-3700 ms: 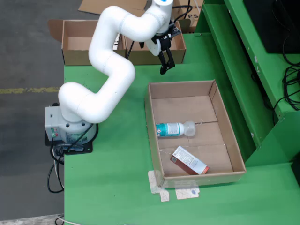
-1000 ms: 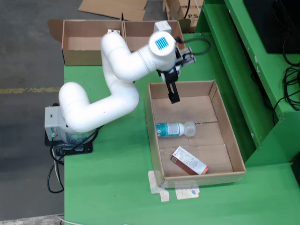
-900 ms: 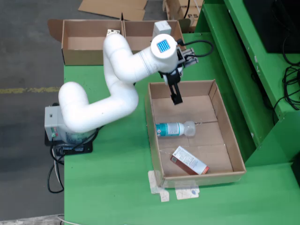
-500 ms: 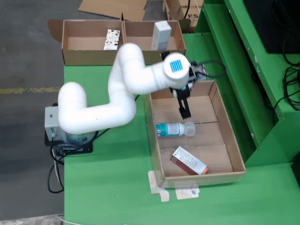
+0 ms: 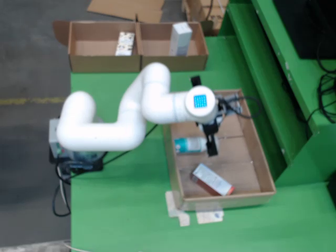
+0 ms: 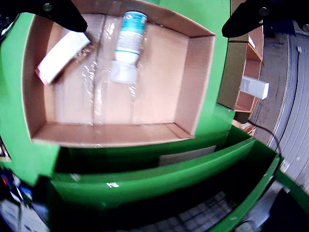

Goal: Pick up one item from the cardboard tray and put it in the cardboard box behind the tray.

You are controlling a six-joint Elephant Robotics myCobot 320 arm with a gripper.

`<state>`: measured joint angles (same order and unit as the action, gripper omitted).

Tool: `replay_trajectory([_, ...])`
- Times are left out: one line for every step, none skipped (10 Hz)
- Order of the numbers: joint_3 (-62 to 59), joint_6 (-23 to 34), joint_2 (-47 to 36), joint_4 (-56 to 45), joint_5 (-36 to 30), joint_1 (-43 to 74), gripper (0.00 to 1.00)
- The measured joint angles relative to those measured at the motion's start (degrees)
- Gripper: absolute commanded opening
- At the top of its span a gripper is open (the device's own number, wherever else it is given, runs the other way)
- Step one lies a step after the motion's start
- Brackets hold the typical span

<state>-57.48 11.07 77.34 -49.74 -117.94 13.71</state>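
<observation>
Green table (tray holds bottle).

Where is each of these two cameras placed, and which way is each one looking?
image: fixed high above, looking down on the green table, the cardboard tray and the boxes behind; the whole white arm shows.
image2: rides on the gripper, looking down into the tray; only the two dark fingertips show, spread apart.
Shared: the tray, the white bottle and the pink-ended carton.
</observation>
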Motion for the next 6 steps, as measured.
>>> replay_trajectory([3.2, 0.1, 0.0, 0.3, 0.0, 3.1, 1.00])
replay_trajectory([4.4, 0.1, 0.0, 0.3, 0.0, 5.5, 1.00])
replay_trajectory([4.4, 0.1, 0.0, 0.3, 0.0, 7.9, 1.00])
replay_trajectory([4.4, 0.1, 0.0, 0.3, 0.0, 10.5, 1.00])
replay_trajectory([4.4, 0.1, 0.0, 0.3, 0.0, 10.9, 1.00])
replay_trajectory([4.4, 0.1, 0.0, 0.3, 0.0, 10.8, 1.00])
